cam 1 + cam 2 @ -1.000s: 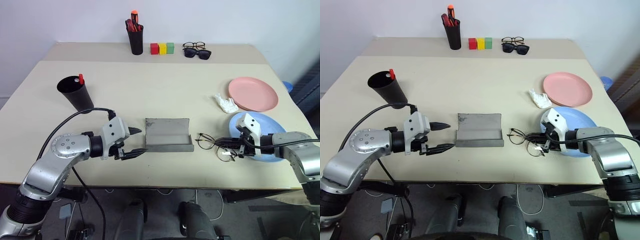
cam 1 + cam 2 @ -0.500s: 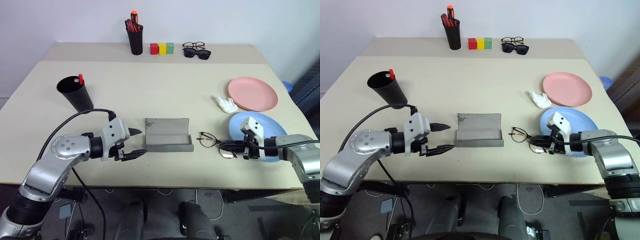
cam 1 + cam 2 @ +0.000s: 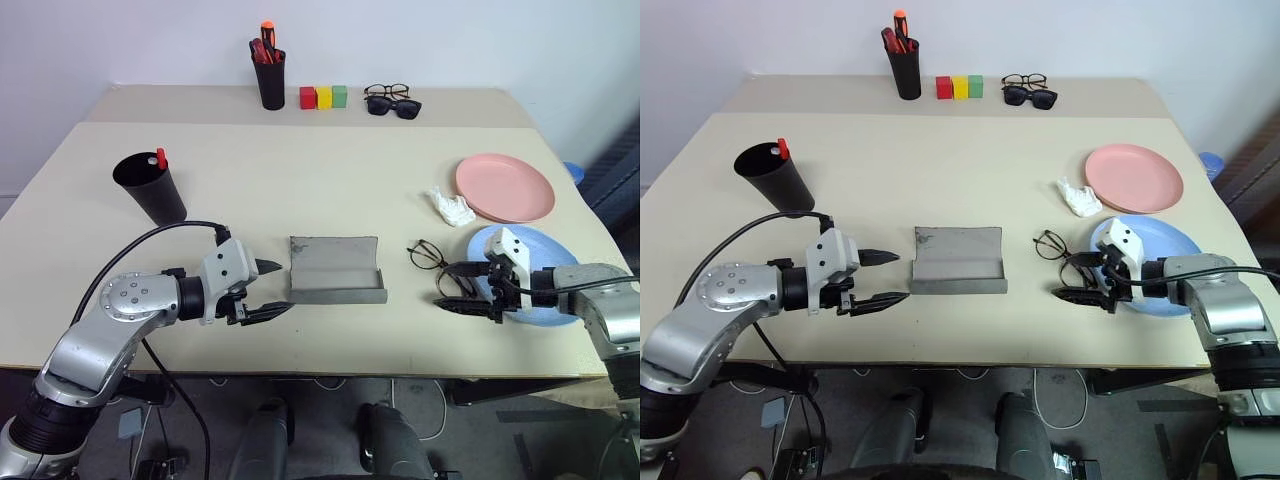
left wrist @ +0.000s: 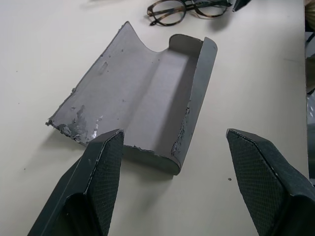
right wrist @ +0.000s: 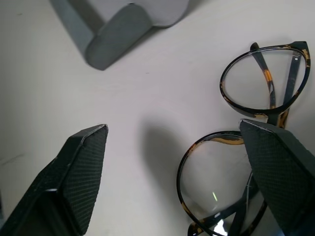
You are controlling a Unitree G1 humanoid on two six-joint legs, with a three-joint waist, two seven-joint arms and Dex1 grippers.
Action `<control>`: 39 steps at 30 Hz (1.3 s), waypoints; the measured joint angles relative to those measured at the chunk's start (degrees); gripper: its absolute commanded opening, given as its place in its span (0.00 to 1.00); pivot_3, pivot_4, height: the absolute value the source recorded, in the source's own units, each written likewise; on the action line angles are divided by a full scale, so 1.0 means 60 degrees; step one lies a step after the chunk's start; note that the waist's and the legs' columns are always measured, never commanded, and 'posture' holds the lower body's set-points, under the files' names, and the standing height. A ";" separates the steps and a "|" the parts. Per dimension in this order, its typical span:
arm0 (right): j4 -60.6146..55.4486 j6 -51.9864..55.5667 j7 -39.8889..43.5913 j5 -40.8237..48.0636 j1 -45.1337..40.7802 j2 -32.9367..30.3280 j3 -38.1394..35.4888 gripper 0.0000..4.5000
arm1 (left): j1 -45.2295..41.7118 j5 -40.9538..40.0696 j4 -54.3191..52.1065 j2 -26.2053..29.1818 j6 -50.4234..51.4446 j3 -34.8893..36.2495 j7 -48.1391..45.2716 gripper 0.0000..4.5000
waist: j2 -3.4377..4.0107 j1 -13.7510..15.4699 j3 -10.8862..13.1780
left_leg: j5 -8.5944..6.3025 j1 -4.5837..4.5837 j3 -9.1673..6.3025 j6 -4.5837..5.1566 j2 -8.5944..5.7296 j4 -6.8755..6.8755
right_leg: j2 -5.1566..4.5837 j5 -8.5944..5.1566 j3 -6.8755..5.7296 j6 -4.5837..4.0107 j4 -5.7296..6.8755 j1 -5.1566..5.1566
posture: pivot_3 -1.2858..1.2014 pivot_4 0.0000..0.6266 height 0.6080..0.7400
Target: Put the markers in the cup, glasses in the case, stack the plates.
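Glasses [image 3: 432, 262] lie on the table [image 3: 330, 180], folded, just off the left edge of the blue plate [image 3: 560, 290] and well apart from the case [image 3: 337, 270]. The right gripper [image 3: 462, 288] hovers right beside them with its jaws spread wide, holding nothing; in its wrist view one finger stands over a lens rim, though I cannot tell if it touches.

The case sits open near the front middle of the table, its grey trough empty. The left gripper [image 3: 268, 289] waits just to the case's left, jaws fairly wide, also empty.

The cup [image 3: 152, 187] stands at the left of the table. A red marker [image 3: 162, 158] tip pokes up from its rim, so at least one marker seems to be in already; the second marker I cannot make out.

The pink plate [image 3: 505, 187] rests at the right side, with the blue plate nearer the front, partly under the right arm. They are close together but not stacked. A small crumpled white thing [image 3: 452, 207] lies against the pink plate's left edge.

At the back stand a pen pot [image 3: 270, 78] holding red pens, three coloured blocks [image 3: 324, 96], and two spare pairs of eyewear [image 3: 392, 100].

My reading: markers at least partly done, glasses not yet cased, plates not yet stacked.
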 measured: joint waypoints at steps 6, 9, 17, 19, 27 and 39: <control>0.0100 0.0382 0.0039 0.0116 -0.0260 0.0020 -0.0003 1.00 | 0.0000 -0.0007 -0.0004 0.0068 0.0002 0.0007 0.0010 0.75 | 0.0000 -0.0004 0.0000 | 0.0000 0.0000 0.0000 0.0000 0.0000 -0.0001 | 0.0000 0.0000 0.0000 0.0000 0.0000 -0.0001 | 0.52 0.24 1.00; 0.0147 0.0677 0.0091 0.0230 -0.0354 0.0020 -0.0003 1.00 | 0.0000 -0.0010 -0.0004 0.0071 0.0002 0.0012 0.0018 0.75 | 0.0001 -0.0001 0.0001 | 0.0000 -0.0001 0.0000 0.0000 0.0000 -0.0002 | 0.0000 0.0000 0.0000 -0.0001 0.0000 -0.0002 | 0.52 0.24 1.00; 0.0151 0.1246 0.0090 0.0406 -0.0755 0.0020 -0.0004 1.00 | 0.0000 -0.0015 -0.0005 0.0074 0.0007 0.0019 0.0043 0.75 | 0.0003 -0.0006 0.0002 | 0.0000 -0.0001 0.0000 0.0000 0.0000 -0.0003 | 0.0000 0.0001 0.0000 -0.0001 0.0000 -0.0004 | 0.52 0.24 1.00; 0.0127 0.1412 0.0038 0.0487 -0.0888 0.0028 -0.0012 1.00 | 0.0000 -0.0015 -0.0009 0.0074 0.0084 0.0020 0.0093 0.75 | 0.0003 -0.0005 0.0002 | 0.0000 -0.0001 0.0000 0.0000 0.0000 -0.0003 | 0.0000 0.0001 0.0000 -0.0002 0.0000 -0.0004 | 0.52 0.24 1.00; 0.0234 0.1402 -0.0324 0.0494 -0.1179 0.0063 -0.0024 1.00 | 0.0000 -0.0017 -0.0066 0.0072 0.0152 0.0024 0.0179 0.75 | 0.0003 -0.0004 0.0002 | 0.0000 -0.0003 0.0002 0.0000 -0.0001 -0.0003 | 0.0000 0.0004 0.0000 -0.0006 0.0000 -0.0005 | 0.52 0.24 1.00; 0.1979 0.0469 -0.0286 -0.0296 -0.1737 0.0054 0.0063 1.00 | 0.0020 -0.0028 -0.0175 0.0072 0.0164 0.0053 0.0206 0.75 | 0.0005 -0.0025 0.0003 | 0.0001 -0.0002 0.0003 0.0001 -0.0001 -0.0005 | 0.0001 0.0004 0.0000 -0.0006 0.0000 -0.0006 | 0.52 0.24 1.00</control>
